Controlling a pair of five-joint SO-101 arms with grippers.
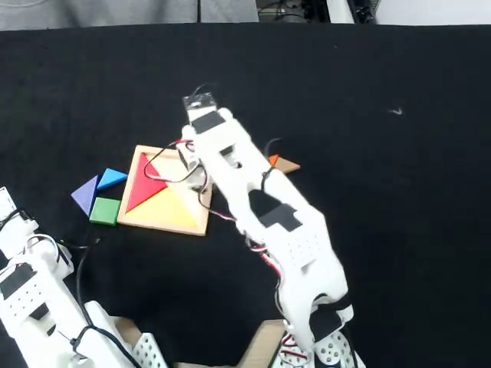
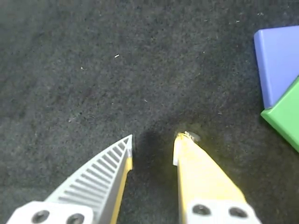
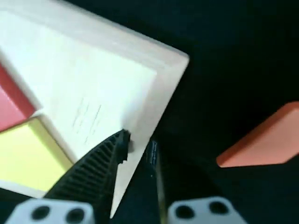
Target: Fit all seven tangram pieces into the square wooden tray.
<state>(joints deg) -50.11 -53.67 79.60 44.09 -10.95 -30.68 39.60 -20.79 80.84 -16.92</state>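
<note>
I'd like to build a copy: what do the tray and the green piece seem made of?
Tray: likely bare pale wood, matt, with a raised rim. Green piece: probably painted wood, though plastic is possible; flat opaque colour, thick squared edge.

Worktop (image 1: 399,199): black cloth, matt, finely napped. Tray (image 3: 112,84): pale bare wood, smooth. Green piece (image 2: 286,116): smooth, satin paint. Right arm (image 1: 299,245): white plastic.

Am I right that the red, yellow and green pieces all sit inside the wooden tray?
Not quite: the green square lies outside the tray, beside it, as the high view shows. The red piece and yellow piece are inside.
</note>
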